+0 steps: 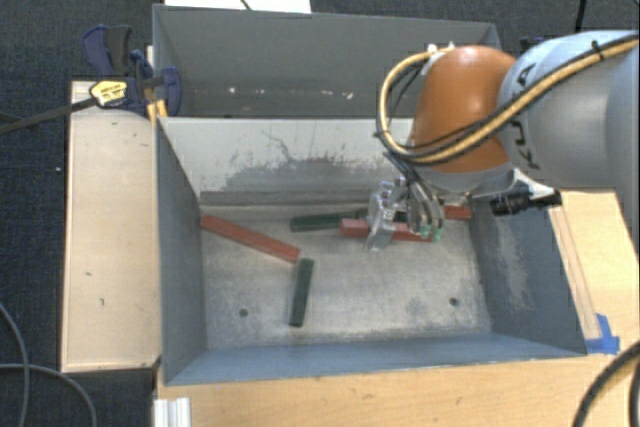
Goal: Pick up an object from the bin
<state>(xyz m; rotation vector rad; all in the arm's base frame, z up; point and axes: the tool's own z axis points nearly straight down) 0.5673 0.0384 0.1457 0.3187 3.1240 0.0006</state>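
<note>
Grey metal bin (178,245) at frame centre: gripper (388,223), spread or pressed together cannot be told, sits low over a red bar (352,229) right of centre, nothing evidently lifted, so grasp and lift appear outstanding.

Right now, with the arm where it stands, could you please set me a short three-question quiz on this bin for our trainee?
1. True or false: the gripper is at the right-hand red bar, near the back wall of the bin.
2. Which thing lies nearest the front wall? A a blue cup; B a dark green stick; C a yellow ball.
3. In one word: from which side of the view does the arm reach in?
Key: 1 true; 2 B; 3 right.
</note>
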